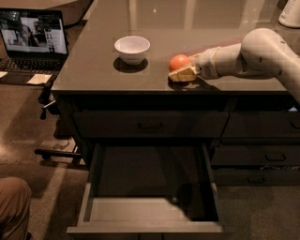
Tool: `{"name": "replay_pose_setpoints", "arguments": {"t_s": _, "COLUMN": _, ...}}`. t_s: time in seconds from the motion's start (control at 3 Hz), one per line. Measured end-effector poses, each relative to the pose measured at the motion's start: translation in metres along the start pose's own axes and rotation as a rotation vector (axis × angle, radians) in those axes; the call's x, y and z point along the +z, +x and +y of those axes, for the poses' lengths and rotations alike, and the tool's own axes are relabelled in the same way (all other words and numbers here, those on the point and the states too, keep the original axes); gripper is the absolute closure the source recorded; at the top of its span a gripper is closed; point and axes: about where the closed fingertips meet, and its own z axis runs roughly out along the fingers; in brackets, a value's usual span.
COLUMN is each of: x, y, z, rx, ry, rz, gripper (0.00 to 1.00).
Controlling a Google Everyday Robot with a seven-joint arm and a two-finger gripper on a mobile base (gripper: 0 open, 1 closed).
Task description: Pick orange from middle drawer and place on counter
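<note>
The orange [178, 62] is at the front of the counter [89, 70], right of centre, low on or just above the surface. My gripper [182, 70] reaches in from the right on the pale arm [253, 54] and is opening at the orange, with one pale finger [183, 75] showing under its front side. The middle drawer [93, 187] is pulled wide open below the counter, and no fruit shows inside it.
A white bowl [132, 48] stands on the counter left of the orange. An open laptop [33, 35] sits at far left. A person's knee [11, 206] is at bottom left. A white object [290, 14] stands at the counter's back right. Closed drawer fronts [262, 157] are at right.
</note>
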Motion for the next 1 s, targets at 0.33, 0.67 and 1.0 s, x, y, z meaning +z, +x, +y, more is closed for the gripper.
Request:
{"name": "replay_pose_setpoints", "arguments": {"t_s": 0.33, "x": -0.0001, "y": 0.0, "z": 0.0, "rx": 0.0, "ry": 0.0, "rz": 0.0, "gripper": 0.13}}
{"name": "replay_pose_setpoints", "arguments": {"t_s": 0.67, "x": 0.0, "y": 0.0, "z": 0.0, "rx": 0.0, "ry": 0.0, "rz": 0.0, "gripper": 0.0}}
{"name": "replay_pose_setpoints", "arguments": {"t_s": 1.0, "x": 0.0001, "y": 0.0, "z": 0.0001, "rx": 0.0, "ry": 0.0, "rz": 0.0, "gripper": 0.0}}
